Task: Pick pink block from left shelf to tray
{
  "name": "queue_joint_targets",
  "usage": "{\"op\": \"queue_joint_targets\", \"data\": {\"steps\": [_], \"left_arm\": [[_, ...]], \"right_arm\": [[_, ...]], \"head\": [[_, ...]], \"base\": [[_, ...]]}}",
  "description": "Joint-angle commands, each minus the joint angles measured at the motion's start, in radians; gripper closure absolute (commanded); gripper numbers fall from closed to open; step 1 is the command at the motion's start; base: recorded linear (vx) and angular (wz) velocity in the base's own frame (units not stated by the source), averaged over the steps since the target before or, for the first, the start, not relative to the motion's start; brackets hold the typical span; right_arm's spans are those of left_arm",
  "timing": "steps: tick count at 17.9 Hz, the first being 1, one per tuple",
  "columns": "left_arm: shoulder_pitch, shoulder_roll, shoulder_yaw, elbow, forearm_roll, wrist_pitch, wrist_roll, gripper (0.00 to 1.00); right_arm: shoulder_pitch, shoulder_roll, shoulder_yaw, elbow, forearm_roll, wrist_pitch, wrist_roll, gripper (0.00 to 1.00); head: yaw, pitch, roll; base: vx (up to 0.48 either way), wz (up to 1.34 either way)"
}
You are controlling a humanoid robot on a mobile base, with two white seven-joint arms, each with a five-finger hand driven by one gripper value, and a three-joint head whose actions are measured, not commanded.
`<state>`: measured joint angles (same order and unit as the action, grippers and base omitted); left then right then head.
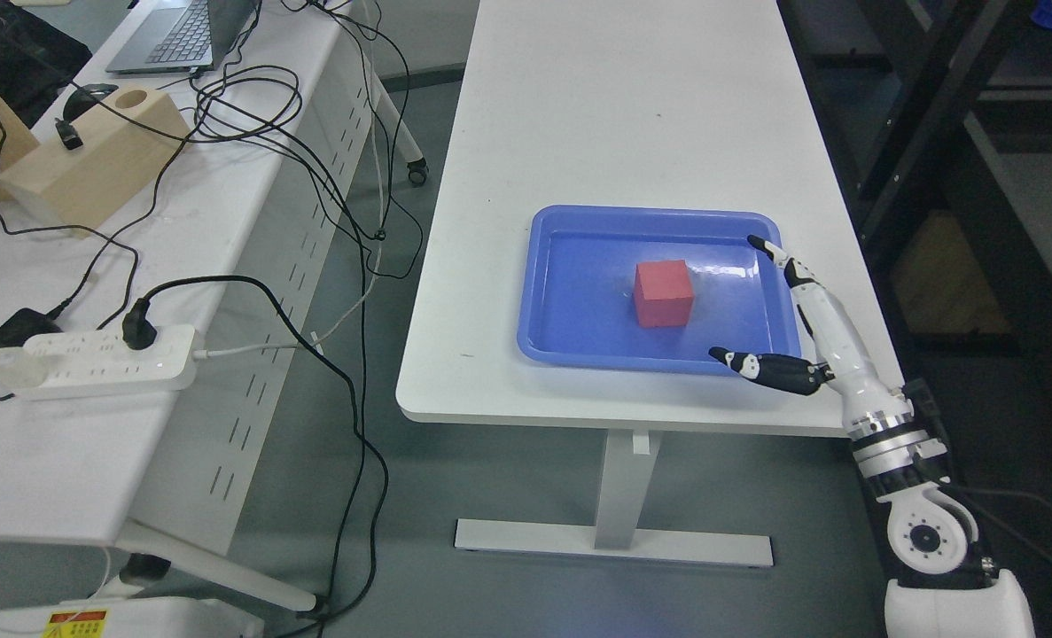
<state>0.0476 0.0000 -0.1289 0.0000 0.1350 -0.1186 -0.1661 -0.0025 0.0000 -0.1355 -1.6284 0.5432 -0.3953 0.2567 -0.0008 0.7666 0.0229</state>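
**Pink block sits in the blue tray**

The pink block (664, 293) looks more red than pink from my head camera. It sits flat on the floor of the blue tray (570, 292), close to the middle. Nothing is touching it.

The tray lies on the white counter (614, 115), near the front edge and toward the right side.

I see my right hand (814, 323) coming in from the lower right. It is at the right end of the tray. The fingers (787, 266) are spread wide and hold nothing. The long ones point up along the right rim of the tray. The thumb (760, 366) points left across the front right corner of the tray. The block is a little way to the left of the hand, not between the fingers.

I cannot see my left arm at all.

To the left there is another counter (47, 443) with a gap of gray floor between. On it I see a white power strip (91, 361) with a black plug in it, many black cables (251, 97), a wooden box (91, 164) with a round hole on top, and a laptop (180, 35) at the far end. Dark shelves (1004, 133) stand on the right side.
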Motion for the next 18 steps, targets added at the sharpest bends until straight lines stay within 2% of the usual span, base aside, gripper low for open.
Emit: {"op": "queue_joint_targets", "data": {"steps": [1,5,9,18], "left_arm": [[0.000,0.017,0.000,-0.017,0.000,-0.001,0.000,0.00],[0.000,0.017,0.000,-0.017,0.000,-0.001,0.000,0.00],[0.000,0.017,0.000,-0.017,0.000,-0.001,0.000,0.00],[0.000,0.017,0.000,-0.017,0.000,-0.001,0.000,0.00]], "right_arm": [[-0.004,-0.017,-0.102,0.035,-0.648,-0.002,-0.005,0.00],[0.051,-0.017,-0.096,0.074,-0.608,0.065,-0.027,0.00],[0.075,-0.017,-0.096,0.114,-0.487,0.110,-0.016,0.00],[0.091,-0.017,-0.040,0.168,-0.559,0.110,-0.023,0.00]], "head": [[0.0000,0.000,0.000],[0.0000,0.000,0.000],[0.0000,0.000,0.000],[0.0000,0.000,0.000]], "base": [[-0.150,0.03],[-0.161,-0.03],[-0.152,-0.32],[-0.139,-0.05]]}}
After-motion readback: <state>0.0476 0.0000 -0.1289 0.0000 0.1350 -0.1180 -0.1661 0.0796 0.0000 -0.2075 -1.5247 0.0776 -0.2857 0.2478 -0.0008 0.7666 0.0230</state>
